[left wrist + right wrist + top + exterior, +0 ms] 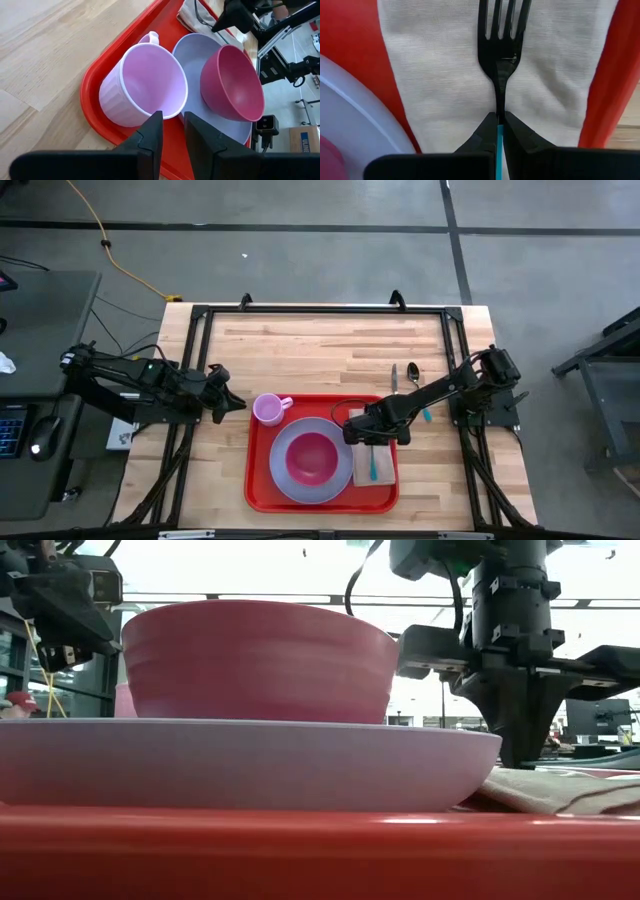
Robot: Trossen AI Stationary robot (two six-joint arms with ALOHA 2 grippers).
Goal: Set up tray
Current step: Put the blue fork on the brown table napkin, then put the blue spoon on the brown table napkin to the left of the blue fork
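Observation:
The red tray (258, 485) lies at the table's near middle. On it are a lilac plate (280, 472) with a dark pink bowl (312, 460) in it, a pink cup (145, 80) at the far left corner, and a tan napkin (440, 75) along the right side. A fork with black tines (502, 20) and a teal handle (374, 468) is over the napkin, with my right gripper (500, 117) shut on it. My left gripper (172, 122) stands open just left of the cup, off the tray's edge, with nothing between its fingers. My right gripper pinches the fork's thin neck (500, 106), where the black part meets the teal handle, between its two fingertips. The fingers come from above, pointing down, one on each side of the neck. The fork lies about level over the napkin; whether it rests on it I cannot tell.
A spoon (413, 370) and a knife (393, 377) lie on the bare wood beyond the tray's far right corner, under the right arm. Open tabletop stretches along the far side. In the low view the plate (250, 765) and bowl (260, 660) block most of the sight.

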